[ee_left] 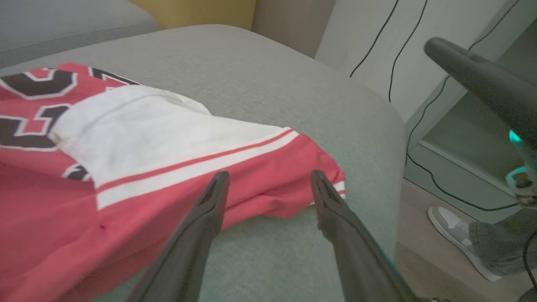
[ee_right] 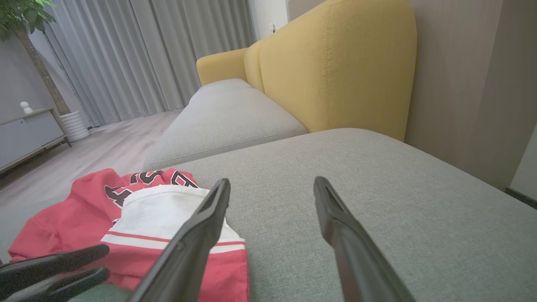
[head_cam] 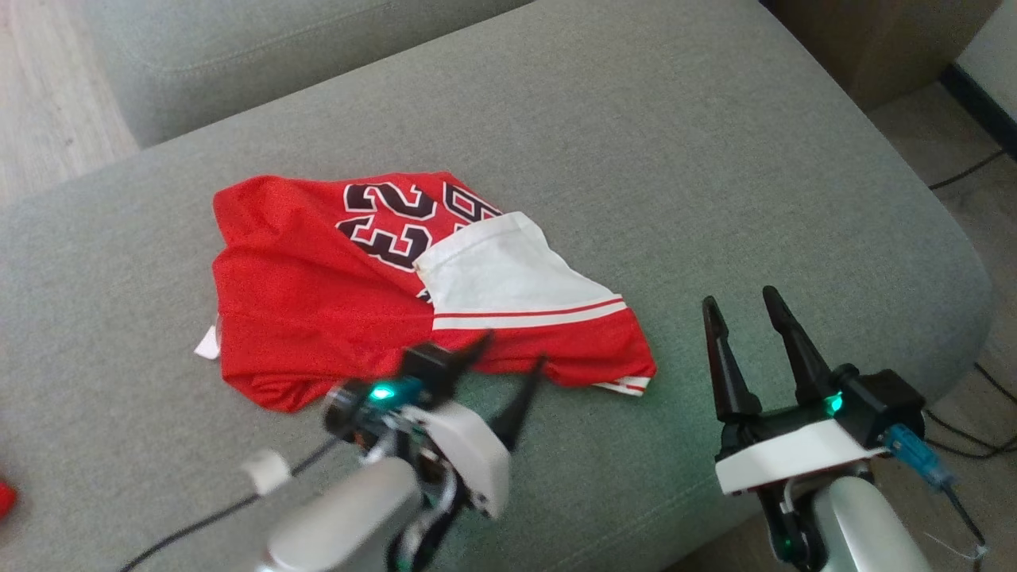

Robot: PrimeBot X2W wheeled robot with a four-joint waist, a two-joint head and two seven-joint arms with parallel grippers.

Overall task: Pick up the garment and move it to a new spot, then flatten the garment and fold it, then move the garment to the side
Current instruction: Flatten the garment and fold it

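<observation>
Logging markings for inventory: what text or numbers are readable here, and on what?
"23": black digits on the red jersey, seen sideways.
Lettering beside it: partly under the white fold, unreadable.
White tag at the jersey's edge: too small to read.

Soft, even daylight, moderately bright; in the right wrist view it filters through the grey curtains (ee_right: 138, 54); shadows on the sofa cushion (head_cam: 636, 159) are faint; the left end effector (head_cam: 513, 349) is motion-blurred in the head view; the red jersey (ee_left: 50, 235) looks washed-out and smeared in the left wrist view; both wrist views bow lines near their edges.
</observation>
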